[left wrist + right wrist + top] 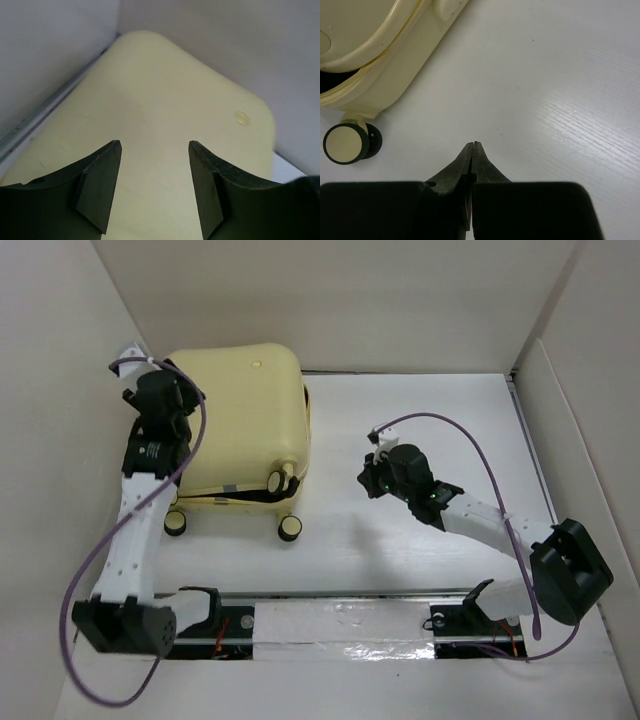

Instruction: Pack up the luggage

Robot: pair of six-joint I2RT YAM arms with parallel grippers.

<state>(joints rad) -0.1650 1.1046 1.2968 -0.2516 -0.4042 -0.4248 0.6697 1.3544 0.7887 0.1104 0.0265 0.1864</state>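
Two claws, one luggage.

Top view: the left edge of the luggage is covered by the left arm. The fingertips of the left gripper are not resolved there.

Left wrist view: the shell is cut off by the lower frame edge. A small round mark near the far corner is blurred, and its nature is not determined.

Right wrist view: the luggage is cropped at top and left, and only one caster wheel is seen whole. The interior is reduced to a dark slit; its contents are not visible.
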